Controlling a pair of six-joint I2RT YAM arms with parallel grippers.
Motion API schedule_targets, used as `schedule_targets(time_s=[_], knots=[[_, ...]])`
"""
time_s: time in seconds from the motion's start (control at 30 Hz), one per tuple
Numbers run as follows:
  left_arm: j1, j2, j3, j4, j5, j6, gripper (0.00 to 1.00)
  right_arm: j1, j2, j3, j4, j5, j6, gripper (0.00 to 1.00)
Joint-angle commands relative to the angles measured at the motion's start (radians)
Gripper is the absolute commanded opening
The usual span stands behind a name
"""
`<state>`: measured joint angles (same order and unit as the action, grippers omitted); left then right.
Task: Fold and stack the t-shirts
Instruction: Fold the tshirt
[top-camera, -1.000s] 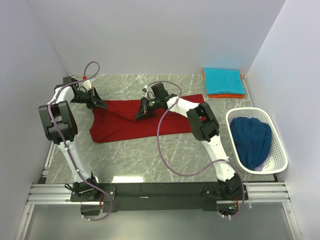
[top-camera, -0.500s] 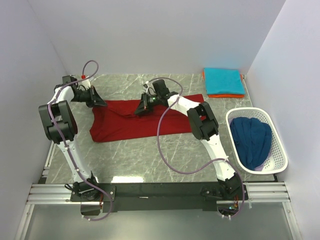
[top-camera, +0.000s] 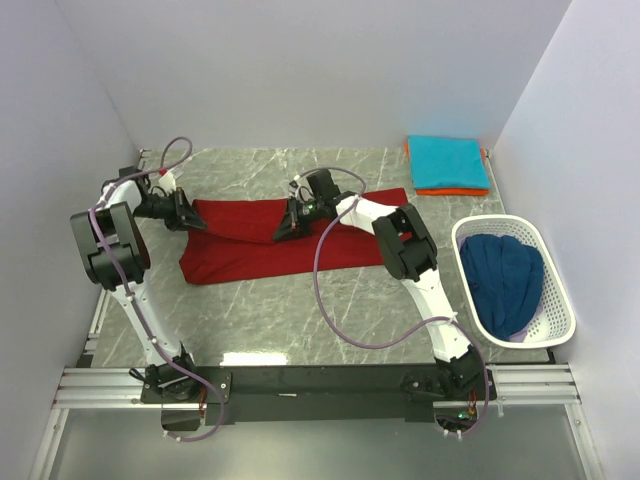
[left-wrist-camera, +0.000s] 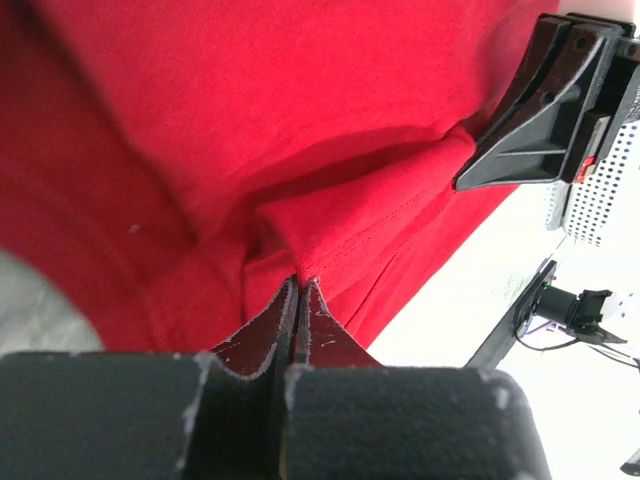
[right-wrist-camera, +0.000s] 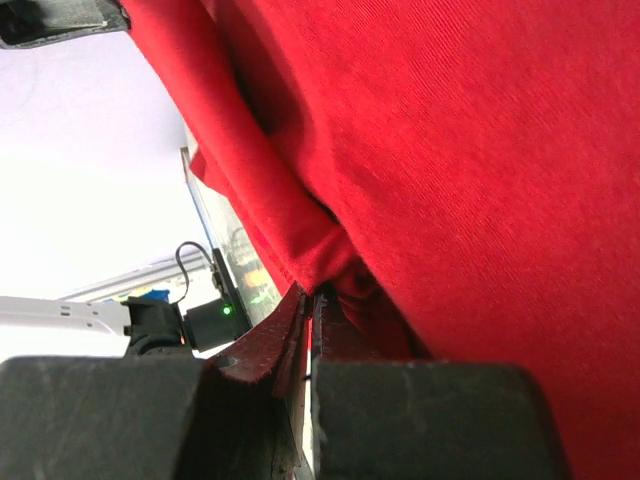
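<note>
The white plastic mesh basket (top-camera: 553, 318) stands at the right edge of the grey marbled table (top-camera: 300, 310), and a crumpled navy blue cloth t-shirt (top-camera: 505, 280) fills most of it. At the far right corner of the table a folded teal cloth t-shirt (top-camera: 448, 160) lies squarely on a folded orange cloth t-shirt (top-camera: 452, 191), of which only a thin strip shows along the near and left sides.

The dark red cloth t-shirt (top-camera: 290, 255) is spread across the middle of the table, well apart from the basket but almost touching the stack. I hold it along a folded-over edge across its middle with both arms. My left gripper (top-camera: 193, 220) is at the shirt's left side, its jaws pressed together with a fold of the red cloth pinched at the tips. My right gripper (top-camera: 282, 233) is near the middle of the shirt, jaws likewise squeezed together on a rolled hem of the same shirt. Between my two grippers the edge is raised off the table and doubled over, casting a shadow on the cloth beneath. The near part of the shirt lies flat on the table.

In my left wrist view red cloth fills much of the frame and my right gripper shows at the upper right, against the cloth.
</note>
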<state>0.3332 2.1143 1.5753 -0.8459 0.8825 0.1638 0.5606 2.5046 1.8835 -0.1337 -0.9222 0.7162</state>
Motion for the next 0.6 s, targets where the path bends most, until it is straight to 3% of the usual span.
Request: schedule_targets(time_s=[0.0, 0.2, 0.27, 0.3, 0.33, 0.4, 0.43, 0.5, 0.57], knots=[[0.013, -0.053, -0.018, -0.032, -0.027, 0.042, 0.01, 0.005, -0.079, -0.017, -0.010, -0.007, -0.023, 0.00], [0.012, -0.028, -0.037, 0.007, -0.027, 0.013, 0.01, 0.013, -0.061, 0.009, -0.059, 0.028, -0.061, 0.00], [0.009, -0.020, -0.040, 0.019, -0.033, 0.005, 0.11, 0.016, -0.047, 0.034, -0.078, 0.032, -0.073, 0.10], [0.009, -0.023, -0.040, 0.024, -0.045, 0.003, 0.24, 0.016, -0.047, 0.045, -0.099, 0.033, -0.084, 0.18], [0.013, -0.028, -0.031, 0.024, -0.050, 0.003, 0.30, 0.013, -0.049, 0.060, -0.110, 0.031, -0.095, 0.28], [0.021, -0.077, -0.038, 0.044, -0.048, -0.001, 0.44, -0.002, -0.081, 0.068, -0.151, 0.039, -0.145, 0.38], [0.024, -0.101, -0.056, 0.059, -0.057, -0.001, 0.45, -0.008, -0.096, 0.068, -0.167, 0.037, -0.164, 0.46], [0.023, -0.181, -0.083, 0.102, -0.059, 0.006, 0.45, -0.030, -0.157, 0.059, -0.214, 0.037, -0.230, 0.49], [0.007, -0.232, -0.133, 0.139, -0.065, 0.008, 0.38, -0.044, -0.223, 0.037, -0.256, 0.043, -0.283, 0.49]])
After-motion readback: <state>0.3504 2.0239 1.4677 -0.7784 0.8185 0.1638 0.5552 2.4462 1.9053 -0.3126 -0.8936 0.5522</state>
